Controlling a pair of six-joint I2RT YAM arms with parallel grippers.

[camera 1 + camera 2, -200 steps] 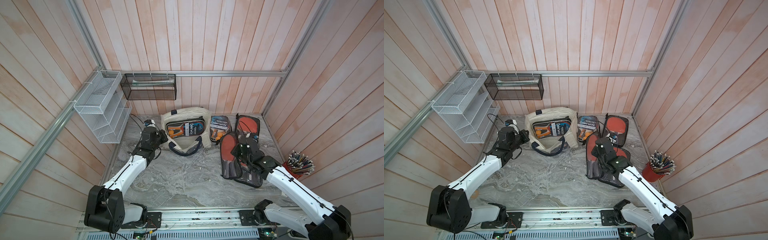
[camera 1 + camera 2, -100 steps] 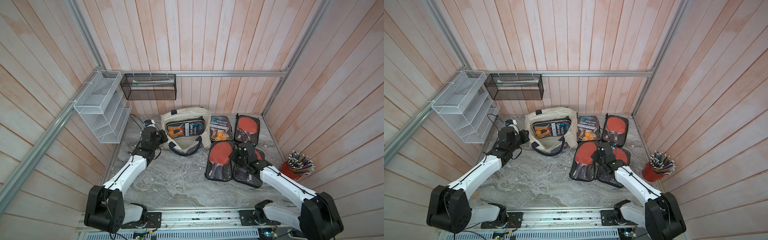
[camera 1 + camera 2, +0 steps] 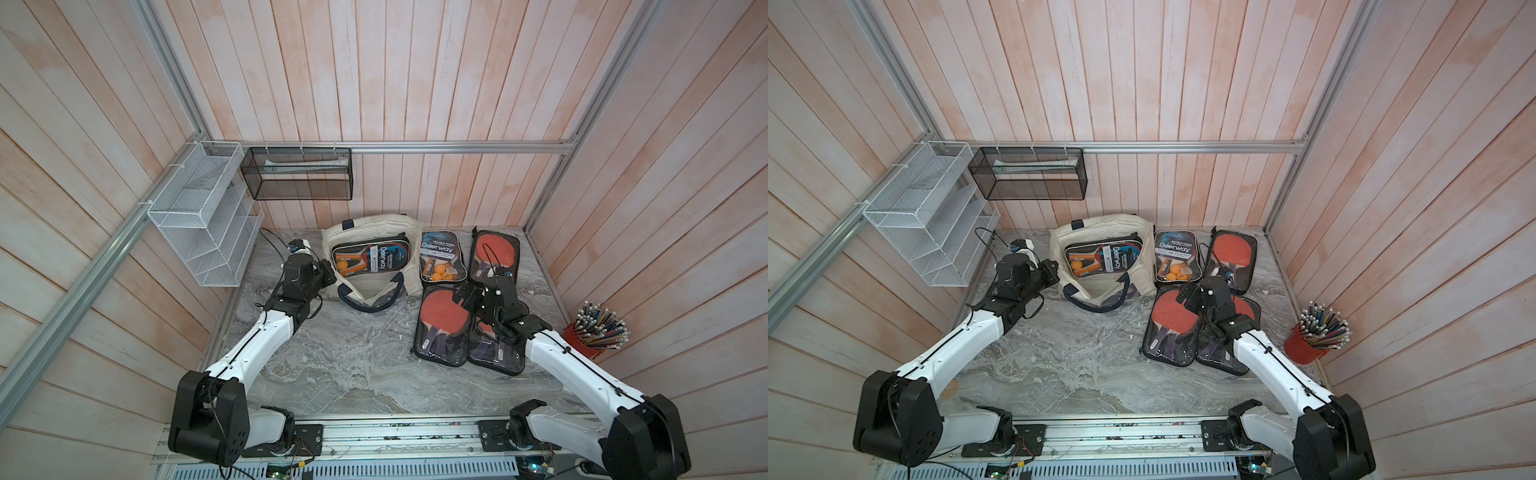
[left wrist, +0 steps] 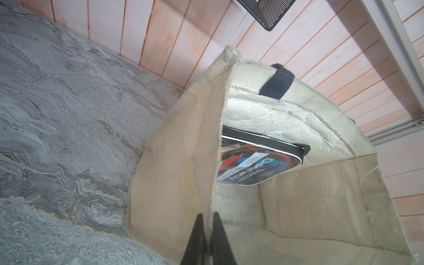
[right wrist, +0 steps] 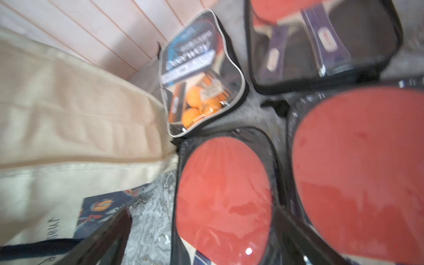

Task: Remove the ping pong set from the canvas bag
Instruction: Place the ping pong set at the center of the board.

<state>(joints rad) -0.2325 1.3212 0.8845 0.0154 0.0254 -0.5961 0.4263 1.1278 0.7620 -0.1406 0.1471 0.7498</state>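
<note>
The cream canvas bag [image 3: 409, 270] [image 3: 1100, 226] lies open at the back of the table, and a Deerway ping pong set [image 3: 370, 258] [image 3: 1102, 259] [image 4: 250, 167] rests inside it. My left gripper [image 3: 330, 272] [image 4: 207, 218] is shut on the bag's side rim [image 4: 215, 128], one finger on each side of the cloth. My right gripper [image 3: 461, 293] [image 5: 202, 212] stands open just above a red-paddle case [image 3: 442, 328] [image 5: 222, 188]. That case lies flat on the table to the right of the bag, and the fingers do not touch it.
More cases lie to the right of the bag: a Deerway set [image 3: 440, 259], a paddle case [image 3: 494, 255] at the back and one [image 3: 494, 353] under my right arm. A red pencil cup [image 3: 586, 347] stands far right. A white wire rack [image 3: 203, 224] and black mesh basket [image 3: 299, 174] hang on the walls.
The right gripper brought the red-paddle case down from a tilted hold to lie flat on the table, then opened and let it go. The left arm has not moved.
</note>
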